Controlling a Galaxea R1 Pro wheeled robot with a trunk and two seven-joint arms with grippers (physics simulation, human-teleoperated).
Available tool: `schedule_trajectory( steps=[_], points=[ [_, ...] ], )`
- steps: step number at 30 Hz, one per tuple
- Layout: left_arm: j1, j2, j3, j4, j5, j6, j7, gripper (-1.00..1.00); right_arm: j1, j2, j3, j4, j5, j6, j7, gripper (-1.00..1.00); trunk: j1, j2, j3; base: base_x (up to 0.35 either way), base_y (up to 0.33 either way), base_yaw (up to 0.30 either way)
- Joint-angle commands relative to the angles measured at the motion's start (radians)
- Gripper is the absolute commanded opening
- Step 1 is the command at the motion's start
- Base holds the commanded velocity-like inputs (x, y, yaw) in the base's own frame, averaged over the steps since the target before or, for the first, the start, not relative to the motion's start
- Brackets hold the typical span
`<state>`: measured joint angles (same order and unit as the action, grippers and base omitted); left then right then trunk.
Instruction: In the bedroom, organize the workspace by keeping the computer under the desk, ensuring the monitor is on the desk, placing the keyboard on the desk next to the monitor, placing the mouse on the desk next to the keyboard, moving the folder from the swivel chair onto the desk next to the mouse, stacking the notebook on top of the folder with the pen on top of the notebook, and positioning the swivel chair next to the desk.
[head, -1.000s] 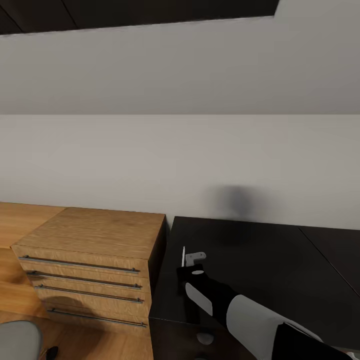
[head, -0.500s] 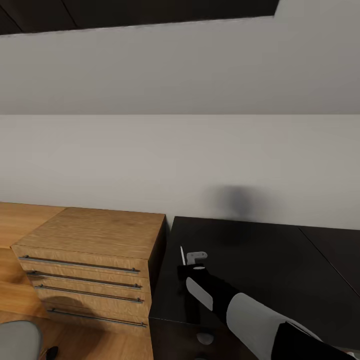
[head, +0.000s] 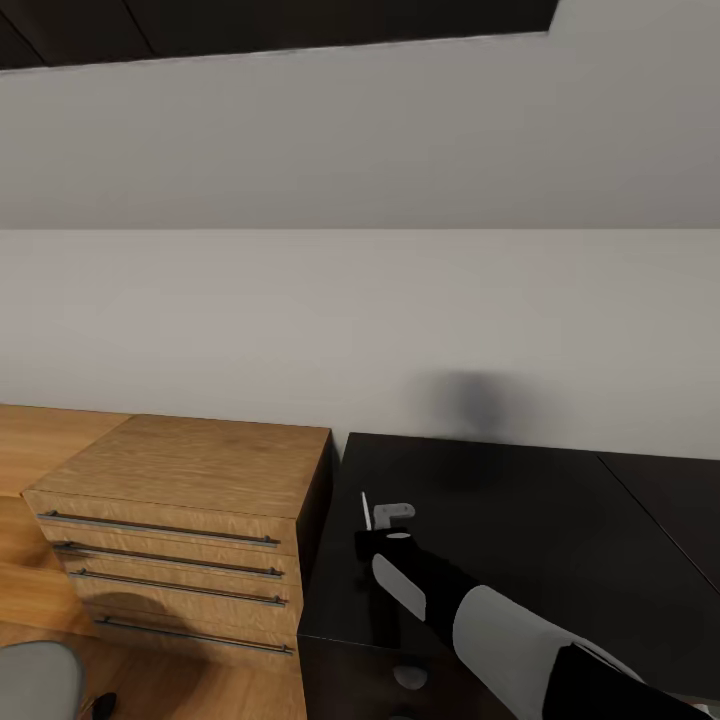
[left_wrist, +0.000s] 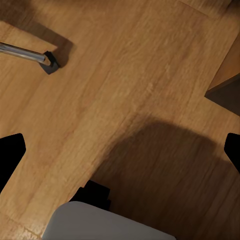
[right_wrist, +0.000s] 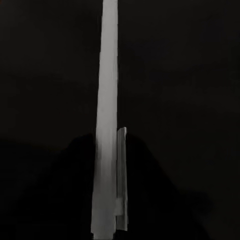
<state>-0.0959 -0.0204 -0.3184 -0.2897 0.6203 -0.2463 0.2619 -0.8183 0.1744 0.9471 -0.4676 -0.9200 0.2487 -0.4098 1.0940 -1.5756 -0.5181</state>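
The right gripper at the lower centre of the frame edged slightly down over the black desk, carrying the thin white object with it, then settled.

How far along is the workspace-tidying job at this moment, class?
Done: nothing confirmable; the stretch of black desk in view looks bare. In hand: the right end effector holds a thin white object, possibly the pen, over the desk's near corner. The left end effector hangs open above the wood floor by a chair caster. Left: seemingly every placement, plus positioning the swivel chair.
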Motion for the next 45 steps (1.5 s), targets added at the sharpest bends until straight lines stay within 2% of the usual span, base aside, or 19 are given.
schedule_trajectory(
  steps=[1, 10, 14, 19, 23, 24, 26, 27, 28, 30, 31, 36, 40, 45],
  points=[
    [-0.001, 0.0, -0.008, 0.0, 0.006, -0.004, 0.007, 1.0, -0.001, -0.001, 0.007, 0.033, -0.016, 0.006, -0.009, -1.0, 0.0, 0.0, -0.001, 0.0, 0.0, 0.0],
    [-0.001, 0.0, -0.007, 0.0, 0.006, -0.007, 0.006, 1.0, -0.001, -0.002, 0.006, 0.033, -0.015, 0.005, -0.009, -1.0, 0.0, 0.0, -0.001, 0.0, 0.0, 0.0],
    [-0.001, 0.0, -0.007, 0.0, 0.006, -0.025, 0.006, 1.0, -0.001, -0.002, 0.006, 0.033, -0.014, 0.005, -0.009, -1.0, -0.015, 0.028, 0.011, 0.0, 0.0, 0.0],
    [-0.001, 0.0, -0.008, 0.0, 0.006, -0.082, 0.007, 1.0, -0.001, -0.004, 0.004, 0.03, -0.013, -0.003, -0.01, -1.0, -0.034, 0.063, 0.027, 0.0, 0.0, 0.0],
    [-0.001, 0.0, -0.007, 0.0, 0.006, -0.095, 0.009, 1.0, -0.001, -0.008, 0.002, -0.009, -0.012, -0.033, -0.03, -1.0, -0.05, 0.091, 0.039, 0.0, 0.0, 0.0],
    [-0.001, 0.0, -0.007, 0.0, 0.006, -0.097, 0.01, 1.0, -0.001, -0.01, 0.002, -0.024, -0.012, -0.04, -0.042, -1.0, -0.054, 0.098, 0.043, 0.0, 0.0, 0.0],
    [-0.001, 0.0, -0.007, 0.0, 0.007, -0.1, 0.01, 1.0, 0.0, -0.027, 0.005, -0.097, -0.013, -0.056, -0.134, -1.0, -0.061, 0.112, 0.049, 0.0, 0.0, 0.0],
    [-0.001, -0.001, -0.008, 0.0, 0.008, -0.101, 0.008, 1.0, 0.01, -0.051, 0.008, -0.195, -0.014, -0.064, -0.273, -1.0, -0.065, 0.119, 0.052, 0.0, 0.0, 0.0],
    [-0.001, -0.001, -0.008, 0.001, 0.008, -0.101, 0.008, 1.0, 0.027, -0.064, 0.009, -0.257, -0.015, -0.065, -0.342, -1.0, -0.069, 0.126, 0.055, 0.0, 0.0, 0.0],
    [-0.001, -0.001, -0.008, 0.001, 0.008, -0.101, 0.007, 1.0, 0.048, -0.078, 0.009, -0.321, -0.014, -0.066, -0.395, -1.0, -0.077, 0.14, 0.061, 0.0, 0.0, 0.0],
    [-0.001, -0.001, -0.008, 0.001, 0.008, -0.101, 0.007, 1.0, 0.07, -0.095, 0.009, -0.385, -0.013, -0.066, -0.431, -1.0, -0.08, 0.147, 0.065, 0.0, 0.0, 0.0],
    [-0.001, -0.001, -0.008, 0.001, 0.009, -0.1, 0.007, 1.0, 0.12, -0.15, 0.012, -0.563, -0.012, -0.065, -0.483, -1.0, -0.1, 0.182, 0.08, 0.0, 0.0, 0.0],
    [-0.001, -0.001, -0.007, 0.001, 0.009, -0.1, 0.008, 1.0, 0.138, -0.171, 0.013, -0.626, -0.011, -0.063, -0.494, -1.0, -0.115, 0.21, 0.093, 0.0, 0.0, 0.0],
    [-0.001, -0.001, -0.006, 0.001, 0.01, -0.1, 0.008, 1.0, 0.143, -0.176, 0.013, -0.641, -0.011, -0.063, -0.495, -1.0, -0.134, 0.245, 0.108, 0.0, 0.0, 0.0]
  ],
)
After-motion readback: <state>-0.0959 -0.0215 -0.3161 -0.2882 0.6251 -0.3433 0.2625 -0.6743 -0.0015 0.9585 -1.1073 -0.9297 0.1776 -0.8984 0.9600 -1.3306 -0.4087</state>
